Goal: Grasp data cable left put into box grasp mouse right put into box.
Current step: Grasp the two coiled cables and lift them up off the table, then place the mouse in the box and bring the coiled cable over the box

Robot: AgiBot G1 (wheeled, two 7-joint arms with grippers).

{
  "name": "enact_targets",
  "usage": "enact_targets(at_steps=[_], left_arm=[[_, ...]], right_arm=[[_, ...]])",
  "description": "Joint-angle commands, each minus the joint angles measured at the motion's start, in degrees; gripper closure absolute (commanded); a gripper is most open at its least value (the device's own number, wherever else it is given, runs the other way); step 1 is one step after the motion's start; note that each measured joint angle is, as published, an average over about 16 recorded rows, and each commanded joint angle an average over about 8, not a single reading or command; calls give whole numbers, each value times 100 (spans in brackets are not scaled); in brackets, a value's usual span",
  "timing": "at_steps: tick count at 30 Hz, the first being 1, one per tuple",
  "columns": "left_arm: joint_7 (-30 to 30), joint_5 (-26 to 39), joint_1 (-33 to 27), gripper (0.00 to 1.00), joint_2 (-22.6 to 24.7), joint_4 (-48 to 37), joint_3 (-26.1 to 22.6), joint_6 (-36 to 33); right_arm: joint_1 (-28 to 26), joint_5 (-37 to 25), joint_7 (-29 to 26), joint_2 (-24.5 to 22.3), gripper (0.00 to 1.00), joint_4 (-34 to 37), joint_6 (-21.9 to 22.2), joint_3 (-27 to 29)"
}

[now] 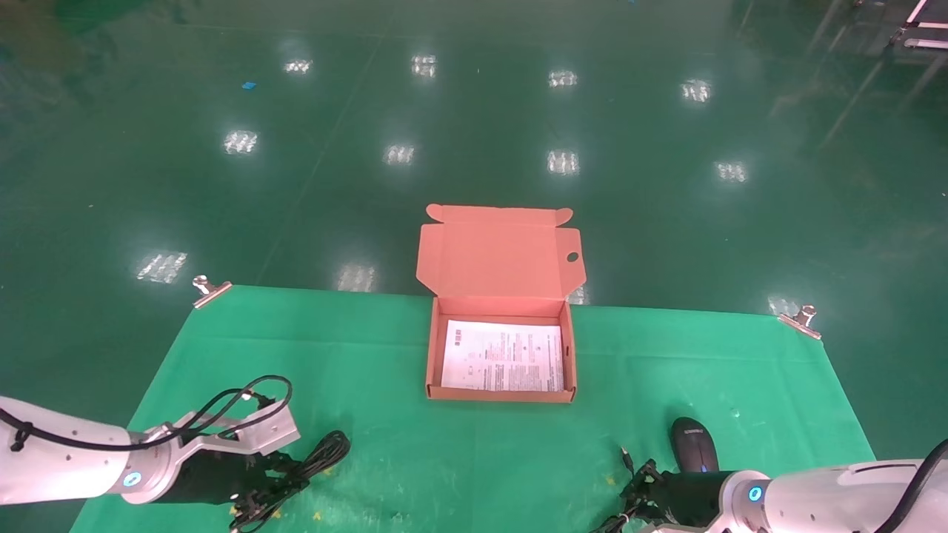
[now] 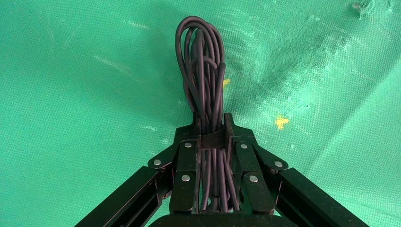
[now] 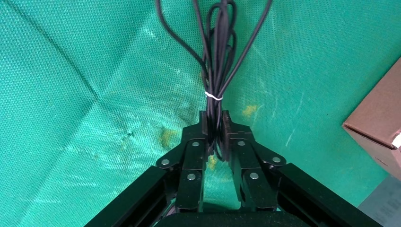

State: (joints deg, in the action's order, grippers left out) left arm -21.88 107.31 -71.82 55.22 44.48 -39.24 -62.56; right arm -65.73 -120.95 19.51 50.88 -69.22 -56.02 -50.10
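Between left end effector (image 2: 211, 135) fingers, data cable (image 2: 203, 80)

Both arms are shiny white with black cables and small blue lights; each black gripper has round silver screws.

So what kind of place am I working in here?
Probably a factory or lab floor: glossy green floor mirroring ceiling lights, a green cloth held by metal clips, metal frames at the far edge.
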Motion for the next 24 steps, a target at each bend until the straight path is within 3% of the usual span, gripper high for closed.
enact_targets(at_steps=[1, 7, 17, 24], left_arm=[[-3, 2, 0, 100, 0, -2, 0, 2], [278, 47, 59, 100, -173, 337, -6, 74], [1179, -25, 365, 100, -1131, 2157, 331, 813], [1831, -350, 40, 100, -1106, 2427, 602, 1224]], right_arm=[[-1, -8, 9, 5, 100, -3, 1, -5], [24, 325, -237, -237, 100, -81, -23, 194], [-49, 1597, -954, -1449, 100, -815, 468, 1251], [-892, 1781, -682, -1247, 100, -802, 747, 1625]])
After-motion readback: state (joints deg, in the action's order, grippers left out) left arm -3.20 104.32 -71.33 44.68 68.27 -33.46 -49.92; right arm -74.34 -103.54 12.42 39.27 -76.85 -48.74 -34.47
